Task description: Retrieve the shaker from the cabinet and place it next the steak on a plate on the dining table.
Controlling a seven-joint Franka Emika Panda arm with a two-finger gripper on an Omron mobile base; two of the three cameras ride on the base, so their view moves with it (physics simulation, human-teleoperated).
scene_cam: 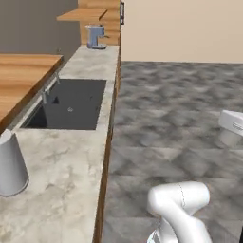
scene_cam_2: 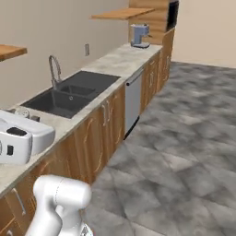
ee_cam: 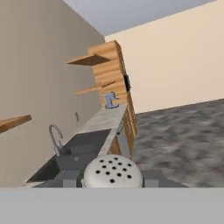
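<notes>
**Shaker in hand, table yet to be reached**

The small grey-silver shaker with a rounded, perforated cap [ee_cam: 112,172] sits in the hand view right at the gripper [ee_cam: 112,183], the dark finger tips [ee_cam: 70,179] flanking it on either side; the jaws appear narrowed onto it, so the robot seems to be carrying it. The hand is held away from the marbled wall counter [scene_cam_2: 117,61], over the grey tiled floor [scene_cam: 175,104].

The step in hand looks like transport to the dining table. To do it well, the robot should keep the shaker upright, hold the grip steady while the base turns, and keep the arm clear of the counter edge.

Count: one shaker, one dark sink basin [scene_cam: 71,104], one curved metal tap [scene_cam_2: 54,70], one blue-grey coffee machine [scene_cam: 95,36], one tall grey canister [scene_cam: 10,166], and three wooden wall shelves [ee_cam: 87,60].
</notes>
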